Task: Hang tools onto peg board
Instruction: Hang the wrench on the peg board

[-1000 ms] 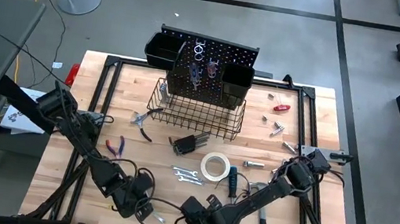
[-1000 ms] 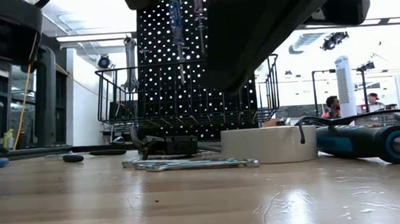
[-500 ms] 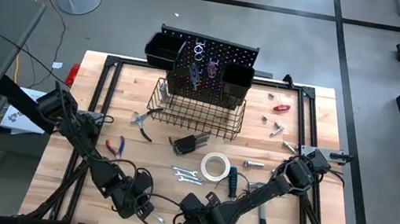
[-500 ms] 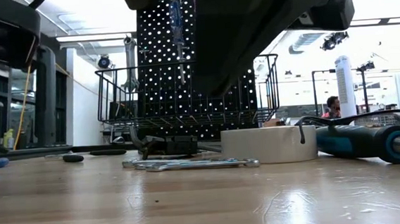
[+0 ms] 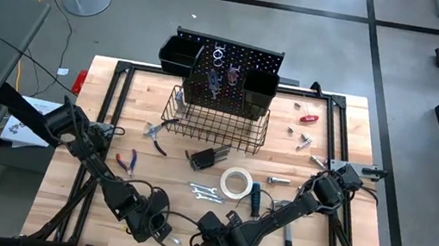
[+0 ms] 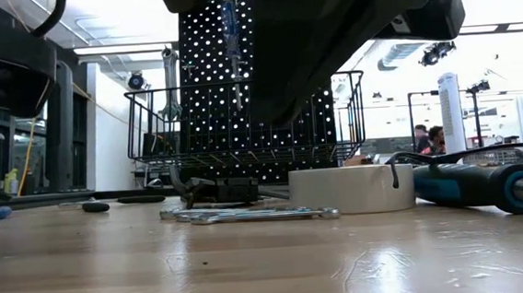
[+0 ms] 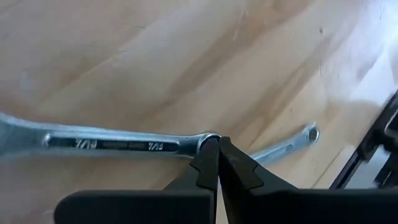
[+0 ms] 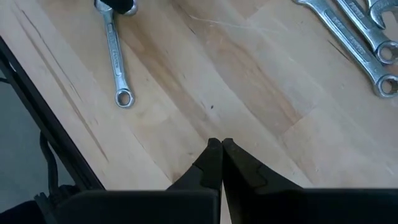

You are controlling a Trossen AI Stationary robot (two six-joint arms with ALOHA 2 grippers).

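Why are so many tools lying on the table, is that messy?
Somewhat. The silver wrenches, white tape roll and red-handled pliers lie scattered on the pale wooden table, not hung on the black peg board. Nothing looks broken or spilled.

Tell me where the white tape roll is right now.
In the high view the white tape roll lies flat on the tabletop, in front of the wire basket, between the silver wrenches and a blue-handled screwdriver.

Robotics lab: concrete floor (image 5: pixel 316 59), cables (image 5: pixel 39 17).
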